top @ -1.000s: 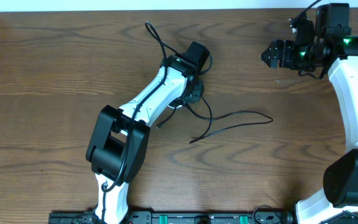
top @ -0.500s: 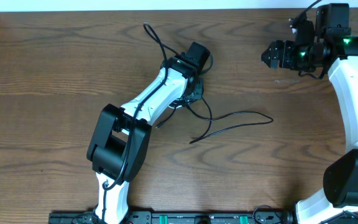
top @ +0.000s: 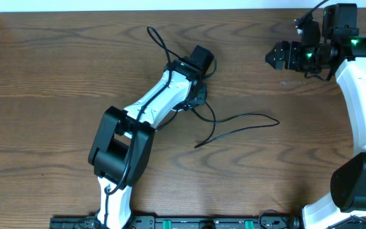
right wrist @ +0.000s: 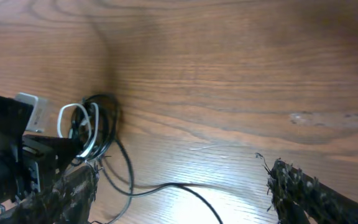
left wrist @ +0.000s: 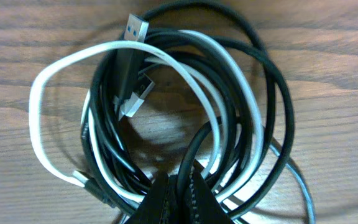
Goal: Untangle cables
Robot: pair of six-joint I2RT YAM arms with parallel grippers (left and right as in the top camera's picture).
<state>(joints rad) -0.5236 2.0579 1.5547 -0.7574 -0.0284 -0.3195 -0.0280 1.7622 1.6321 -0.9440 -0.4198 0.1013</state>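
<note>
The cables [left wrist: 39, 118] lie coiled in a tangle on the wood: a white cord wound among black ones [left wrist: 286, 118], with two USB plugs [left wrist: 135, 31] near the top. My left gripper [left wrist: 182, 186] is shut, pinching a black strand at the coil's lower edge. In the overhead view the left gripper [top: 196, 93] covers the tangle mid-table, and loose black strands [top: 277, 121] trail right. My right gripper [top: 277, 56] hovers open at the far right, well apart from the cables. In its wrist view the right gripper [right wrist: 185, 199] holds nothing; the coil [right wrist: 89, 127] lies far left.
The wooden table [top: 56, 76] stretches wide to the left and in front. The left arm's own black cable [top: 154, 37] curls up toward the table's back edge. The left arm [top: 151, 102] lies diagonally across the middle. The right arm's base [top: 354, 184] stands at the right edge.
My left gripper has closed onto a black strand of the tangle and shifted slightly. The loose strands barely moved. The right arm has stayed still.
</note>
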